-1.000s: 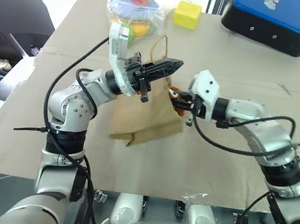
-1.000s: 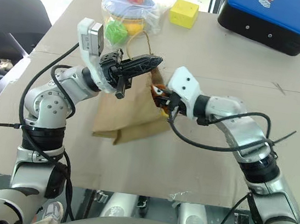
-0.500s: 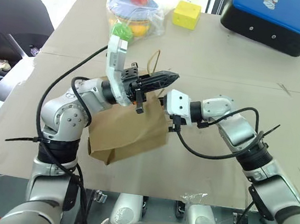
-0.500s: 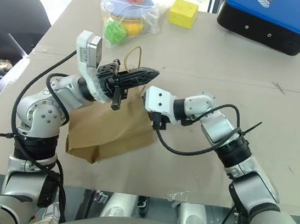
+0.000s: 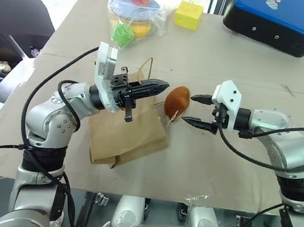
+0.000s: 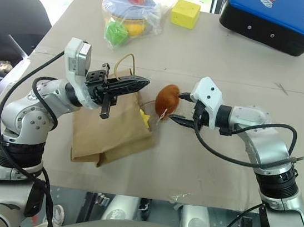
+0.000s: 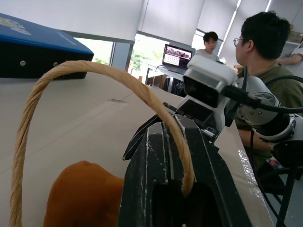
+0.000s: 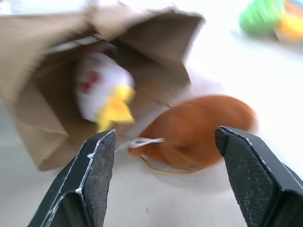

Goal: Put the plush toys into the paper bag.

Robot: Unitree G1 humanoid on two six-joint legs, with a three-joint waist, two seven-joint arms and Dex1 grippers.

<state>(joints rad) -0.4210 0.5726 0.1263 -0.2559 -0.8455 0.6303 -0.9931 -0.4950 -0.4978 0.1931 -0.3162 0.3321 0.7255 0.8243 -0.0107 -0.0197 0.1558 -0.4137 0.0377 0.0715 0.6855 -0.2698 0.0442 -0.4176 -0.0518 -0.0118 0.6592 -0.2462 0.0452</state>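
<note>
The brown paper bag [image 5: 122, 135] lies on its side on the table, mouth toward the right. My left gripper [image 5: 157, 85] is shut on one of its loop handles [image 7: 94, 71] and holds the mouth up. Inside the bag lies the white chick plush [image 8: 97, 87] with yellow feet. The brown-orange plush [image 5: 177, 100] sits just outside the mouth, between the bag and my right gripper [image 5: 196, 109]. That gripper is open, its fingers [image 8: 255, 175] apart on either side of the toy and not touching it.
At the table's far edge stand a clear plastic bag of colourful toys [image 5: 137, 8], a yellow foam cube [image 5: 189, 14] and a blue-and-black case [image 5: 279, 21]. A dark chair [image 5: 16, 17] stands off the left side. People [image 7: 265, 56] sit beyond the right side.
My right gripper has drawn back to the right out of the bag's mouth and opened, letting go of the brown-orange plush. The bag and left gripper shifted slightly left.
</note>
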